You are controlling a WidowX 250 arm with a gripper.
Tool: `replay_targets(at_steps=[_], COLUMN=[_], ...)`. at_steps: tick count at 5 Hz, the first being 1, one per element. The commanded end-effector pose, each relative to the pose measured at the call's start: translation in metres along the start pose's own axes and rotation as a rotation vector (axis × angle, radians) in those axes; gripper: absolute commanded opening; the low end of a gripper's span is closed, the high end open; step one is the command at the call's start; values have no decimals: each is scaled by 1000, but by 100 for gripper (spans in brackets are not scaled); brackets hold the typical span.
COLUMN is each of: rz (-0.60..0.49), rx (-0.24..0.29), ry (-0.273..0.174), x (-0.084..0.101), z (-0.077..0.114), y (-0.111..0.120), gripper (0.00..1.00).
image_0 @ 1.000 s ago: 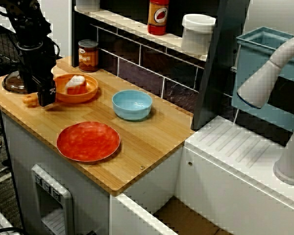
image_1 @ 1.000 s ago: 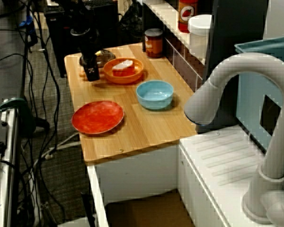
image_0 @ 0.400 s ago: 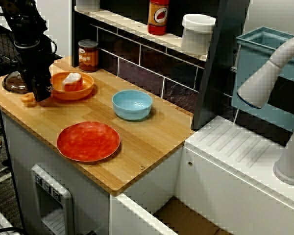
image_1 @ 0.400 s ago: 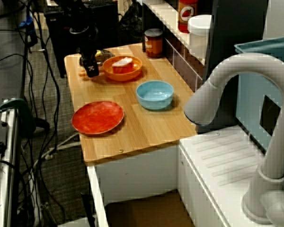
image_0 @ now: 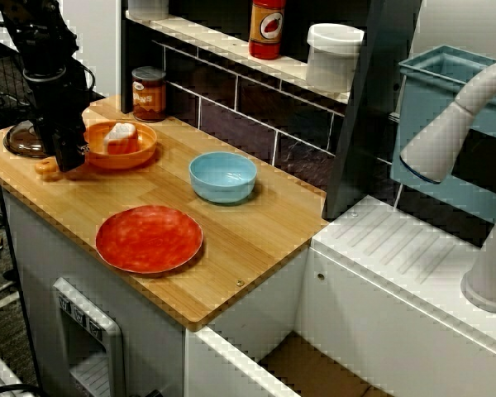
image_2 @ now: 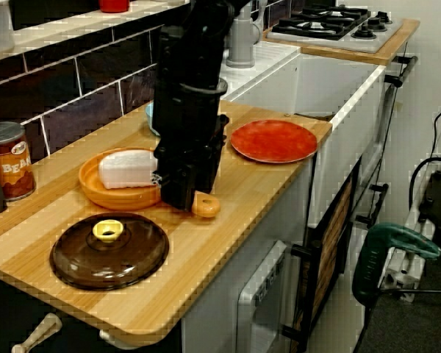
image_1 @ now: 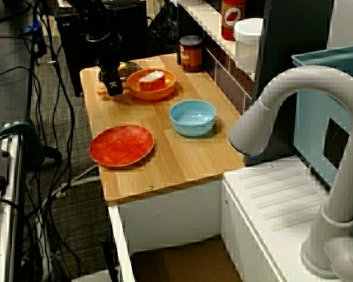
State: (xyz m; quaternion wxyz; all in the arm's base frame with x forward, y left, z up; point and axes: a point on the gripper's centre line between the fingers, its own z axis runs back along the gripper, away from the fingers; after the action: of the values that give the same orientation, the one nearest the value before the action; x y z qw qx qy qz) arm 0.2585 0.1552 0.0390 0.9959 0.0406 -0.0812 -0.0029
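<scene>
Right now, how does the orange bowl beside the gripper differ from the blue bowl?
The orange bowl holds a white block; the blue bowl is empty. The orange bowl is shallower than the blue bowl. The gripper stands at the orange bowl's rim, while the blue bowl sits clear of it. Both rest upright on the wooden counter.
</scene>
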Motion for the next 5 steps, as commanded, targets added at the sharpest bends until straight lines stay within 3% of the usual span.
replay_targets(at_steps=[1, 5], rz=[1, 7], rx=[24, -3], ry=[-49, -60], x=[5, 10], z=[21, 34], y=[12, 14], gripper=[0, 0])
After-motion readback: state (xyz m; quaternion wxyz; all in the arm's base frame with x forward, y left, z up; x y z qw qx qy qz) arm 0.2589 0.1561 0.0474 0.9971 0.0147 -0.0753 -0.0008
